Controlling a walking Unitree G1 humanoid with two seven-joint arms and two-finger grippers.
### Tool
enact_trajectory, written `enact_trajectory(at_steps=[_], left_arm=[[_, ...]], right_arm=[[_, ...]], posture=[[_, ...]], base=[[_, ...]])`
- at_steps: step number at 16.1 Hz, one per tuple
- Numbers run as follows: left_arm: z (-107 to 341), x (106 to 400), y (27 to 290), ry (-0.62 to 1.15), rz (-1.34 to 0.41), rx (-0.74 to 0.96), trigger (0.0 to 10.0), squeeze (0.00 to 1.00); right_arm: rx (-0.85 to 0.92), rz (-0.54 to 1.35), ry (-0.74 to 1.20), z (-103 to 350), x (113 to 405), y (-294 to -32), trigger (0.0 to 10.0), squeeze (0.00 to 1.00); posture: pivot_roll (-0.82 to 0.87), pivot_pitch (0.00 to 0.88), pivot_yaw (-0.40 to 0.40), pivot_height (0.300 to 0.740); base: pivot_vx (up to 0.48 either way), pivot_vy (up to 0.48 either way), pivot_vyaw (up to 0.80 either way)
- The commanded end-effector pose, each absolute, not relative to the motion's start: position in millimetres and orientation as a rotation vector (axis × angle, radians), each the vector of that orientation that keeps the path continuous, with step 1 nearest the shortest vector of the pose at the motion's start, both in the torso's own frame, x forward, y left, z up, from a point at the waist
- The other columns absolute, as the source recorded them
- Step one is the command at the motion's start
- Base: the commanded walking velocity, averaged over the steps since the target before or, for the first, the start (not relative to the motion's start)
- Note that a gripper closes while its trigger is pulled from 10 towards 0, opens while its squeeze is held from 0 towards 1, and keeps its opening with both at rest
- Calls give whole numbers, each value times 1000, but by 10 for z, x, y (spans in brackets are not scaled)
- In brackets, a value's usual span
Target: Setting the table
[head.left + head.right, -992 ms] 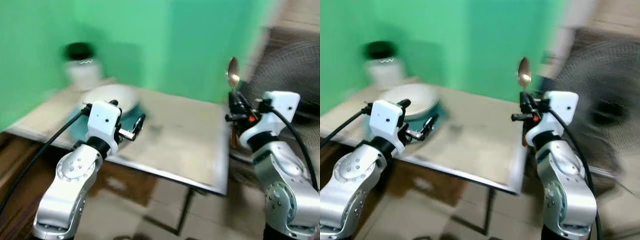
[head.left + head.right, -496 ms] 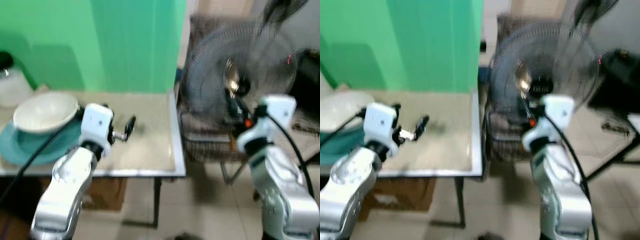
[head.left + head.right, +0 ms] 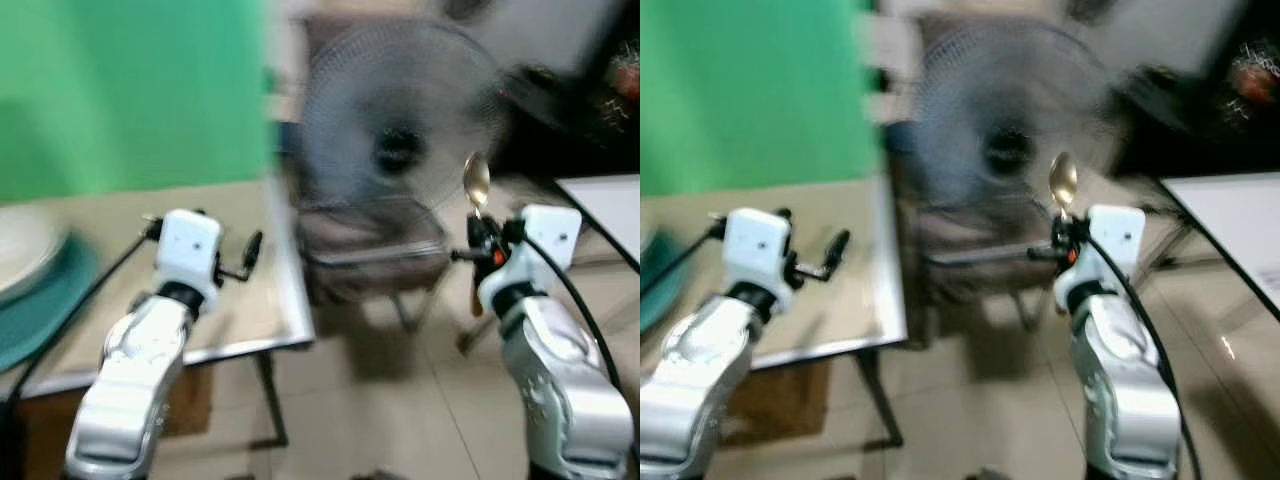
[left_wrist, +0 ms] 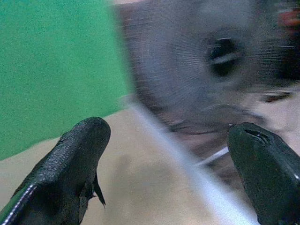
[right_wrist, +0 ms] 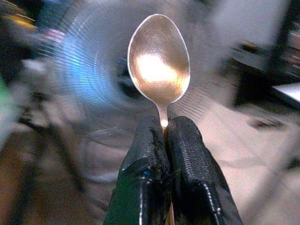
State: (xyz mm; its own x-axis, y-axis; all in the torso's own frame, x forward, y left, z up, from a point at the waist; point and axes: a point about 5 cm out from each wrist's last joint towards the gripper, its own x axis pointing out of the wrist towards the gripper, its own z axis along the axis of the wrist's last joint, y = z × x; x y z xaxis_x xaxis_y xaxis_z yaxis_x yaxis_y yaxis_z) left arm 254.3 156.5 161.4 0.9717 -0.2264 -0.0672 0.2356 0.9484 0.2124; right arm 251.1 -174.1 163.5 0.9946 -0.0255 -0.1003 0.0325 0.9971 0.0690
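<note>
Right gripper [image 5: 165, 136] held level off the table's [image 3: 255, 320] right edge, fingers pinching the spoon [image 5: 158, 61] by its handle, bowl up. Left gripper [image 4: 164, 154] held level over the right edge, fingers spread.

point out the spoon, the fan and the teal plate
spoon [image 5: 158, 58]: right wrist view, on the middle of its bowl
fan [image 3: 398, 150]: left eye view, on its dark hub
teal plate [image 3: 45, 300]: left eye view, on its rim by the picture's left edge
</note>
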Motion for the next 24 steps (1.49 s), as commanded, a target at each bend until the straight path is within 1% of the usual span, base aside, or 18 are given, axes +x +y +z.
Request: enact_trajectory(at_steps=[1,2,4,6,9,11,14,19,21,24], left_arm=[[1612,2542,1594,47,-234,243,10000,27],[1613,2566,1626,41,-214,246,10000,27],[1620,2607,1591,35,-217,241,10000,24],[1632,2612,1516,27,-254,237,10000,27],[1567,2608,1561,48,-236,247,10000,24],[1624,2638,1458,27,-271,249,10000,24],[1560,2604,1517,52,-260,275,10000,20],[1621,2640,1459,31,-276,272,10000,20],[1577,2632,1524,50,-267,266,10000,20],[1570,2674,1416,46,-303,268,10000,20]], right_arm=[[71,-19,104,1626,2484,-1732,10000,0],[58,-22,114,1586,2459,-1697,10000,0],[53,-27,111,1599,2485,-1689,10000,0],[45,-44,123,1591,2494,-1737,10000,0],[45,-83,154,1541,2469,-1772,10000,0],[10,-94,170,1531,2547,-1795,10000,0],[22,-78,179,1507,2548,-1734,10000,0],[39,-96,195,1494,2578,-1755,10000,0],[36,-94,199,1472,2535,-1722,10000,0],[12,-133,194,1478,2512,-1821,10000,0]], posture=[[115,0,-37,740],[102,0,-30,740],[97,0,-20,740],[93,0,-20,740],[87,0,-26,740],[93,0,-21,740],[96,0,-35,740],[107,0,-27,740],[94,0,-24,740],[84,0,-7,740]], base=[[0,0,-781],[0,0,-800],[0,0,-800],[0,0,-800],[0,0,-792],[0,0,-794],[0,0,-800],[0,0,-793],[0,0,-788],[0,0,-788]])
